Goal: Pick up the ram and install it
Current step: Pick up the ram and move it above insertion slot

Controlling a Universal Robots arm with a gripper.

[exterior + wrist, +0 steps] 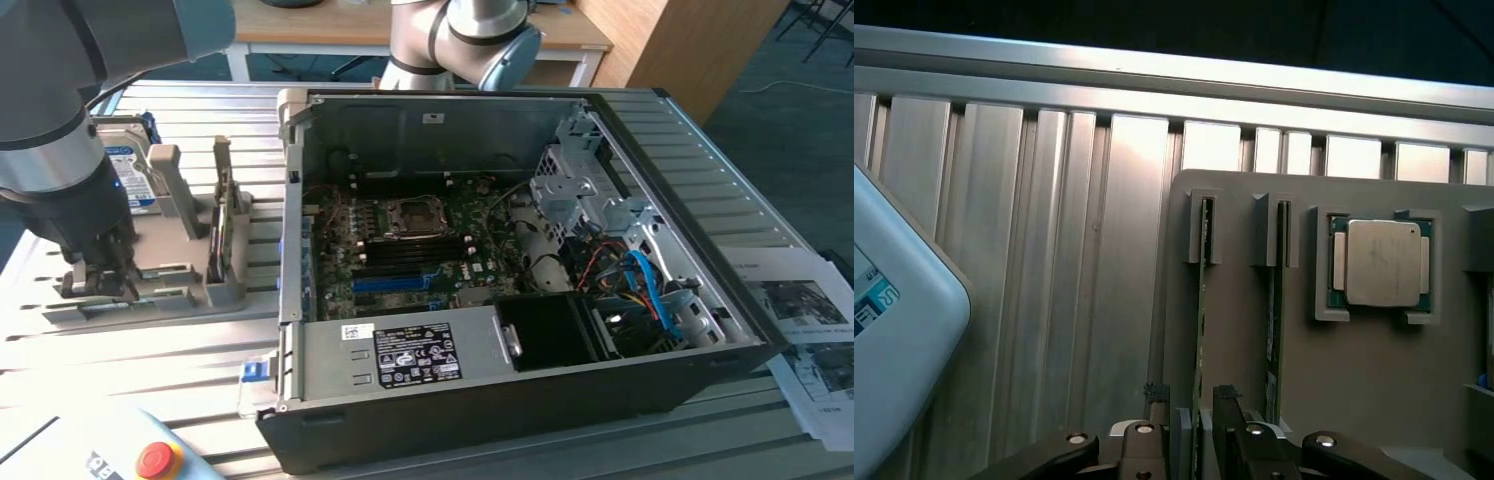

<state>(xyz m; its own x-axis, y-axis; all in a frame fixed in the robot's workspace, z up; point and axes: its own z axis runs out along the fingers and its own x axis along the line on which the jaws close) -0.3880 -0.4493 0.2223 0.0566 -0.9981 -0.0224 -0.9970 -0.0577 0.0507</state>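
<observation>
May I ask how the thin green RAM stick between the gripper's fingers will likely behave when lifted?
The thin green RAM stick looks stiff and probably light: a narrow flat board standing on edge. It sits in the grey holder's slot, so it may bind if pulled crooked.

The arm (54, 140) is made of smooth silver-grey tubes, with a rounded joint (454, 30) under a pale blue cap (515, 58) and a black wrist section (74, 215). The pincer (1199, 405) is built of black linkage bars with round silver pivot screws (1144, 429).
</observation>
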